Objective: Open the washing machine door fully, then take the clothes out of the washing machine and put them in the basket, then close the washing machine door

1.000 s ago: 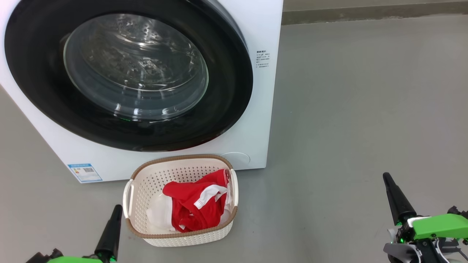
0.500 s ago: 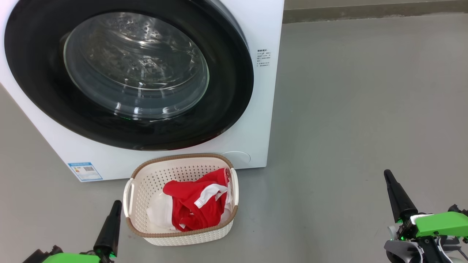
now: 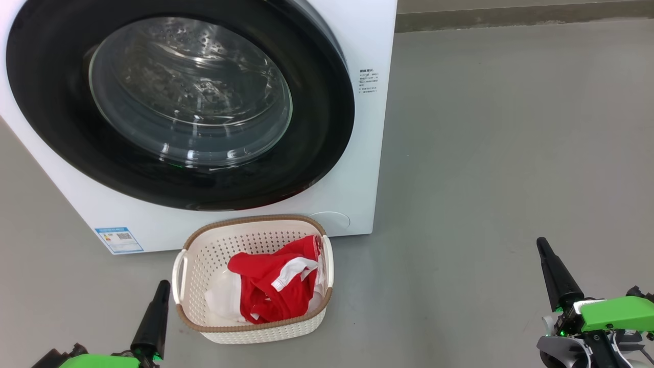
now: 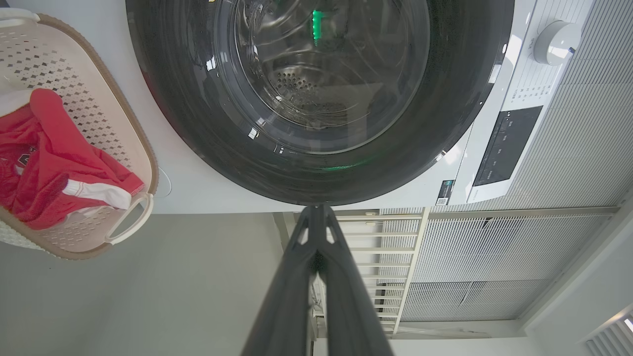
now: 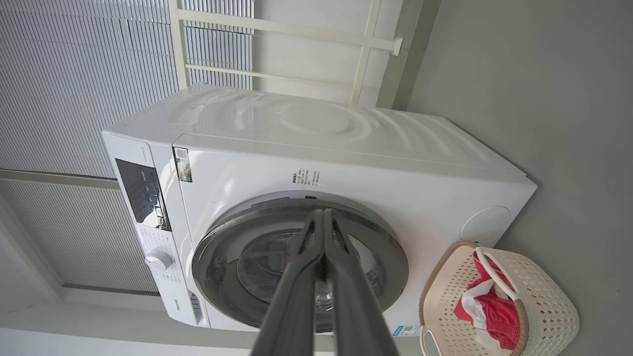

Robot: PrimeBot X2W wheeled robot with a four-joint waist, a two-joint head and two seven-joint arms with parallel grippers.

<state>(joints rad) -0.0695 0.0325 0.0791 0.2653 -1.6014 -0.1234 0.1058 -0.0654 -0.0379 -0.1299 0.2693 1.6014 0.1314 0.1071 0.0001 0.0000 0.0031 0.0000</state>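
Observation:
The washing machine (image 3: pixel 357 153) stands at the upper left of the head view, and its black-rimmed door (image 3: pixel 179 102) lies flat against its front. On the floor just before it sits the cream basket (image 3: pixel 196 250), holding red clothes (image 3: pixel 276 286) with white trim over some white cloth (image 3: pixel 222 299). My left gripper (image 3: pixel 163 283) is shut, low at the basket's left side and clear of it. Far off at the lower right, my right gripper (image 3: pixel 540 241) is shut too, holding nothing. The left wrist view shows the door (image 4: pixel 316 99) and basket (image 4: pixel 123 123); the right wrist view shows the machine (image 5: pixel 321 148).
Bare grey floor (image 3: pixel 511 153) spreads to the right of the machine and around the basket. A dark skirting strip (image 3: pixel 511 18) runs along the wall at the back. A white slatted wall (image 5: pixel 74 74) and a white rail frame (image 5: pixel 277 49) stand behind the machine.
Between one second and half a second ago both grippers shifted slightly up. Since then nothing has moved.

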